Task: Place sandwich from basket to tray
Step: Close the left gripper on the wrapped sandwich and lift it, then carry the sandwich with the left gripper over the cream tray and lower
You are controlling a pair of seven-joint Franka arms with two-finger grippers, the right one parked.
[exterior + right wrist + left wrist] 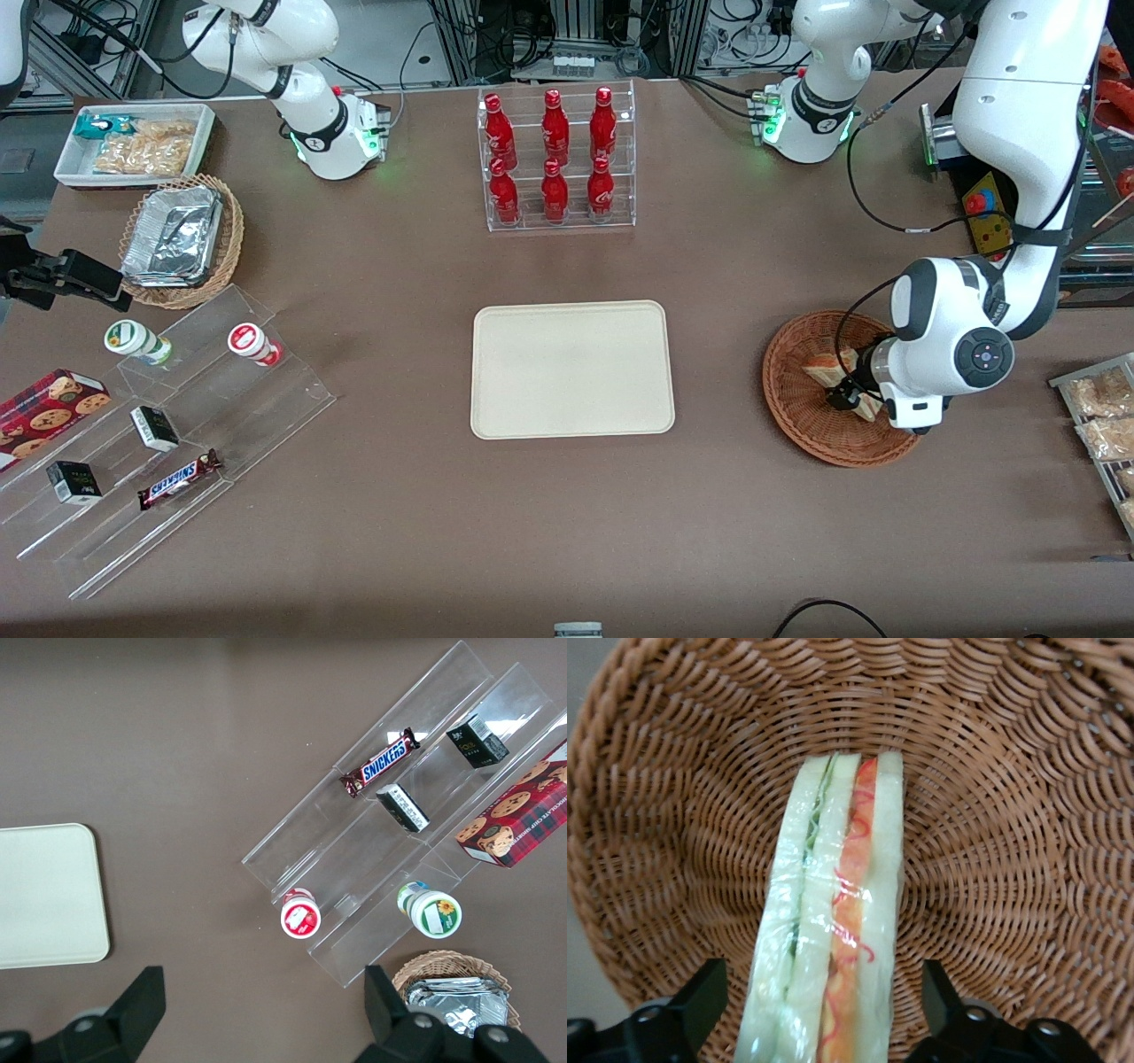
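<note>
I am seeing the gripper (824,1001) hanging at the basket (797,399), its 2 fingers (700,992) spread wide on either side of the sandwich (833,930), which is lying in the basket, well apart from the tray (571,368).

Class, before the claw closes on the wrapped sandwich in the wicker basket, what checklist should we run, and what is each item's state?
1. Triangular white-bread sandwich lies in the round reddish-brown wicker basket: ok.
2. Claw is open: ok.
3. Fingers straddle the sandwich: ok.
4. Fingers low enough to grip: cannot tell.
5. Flat cream-beige rectangular tray has bare room: ok.
</note>
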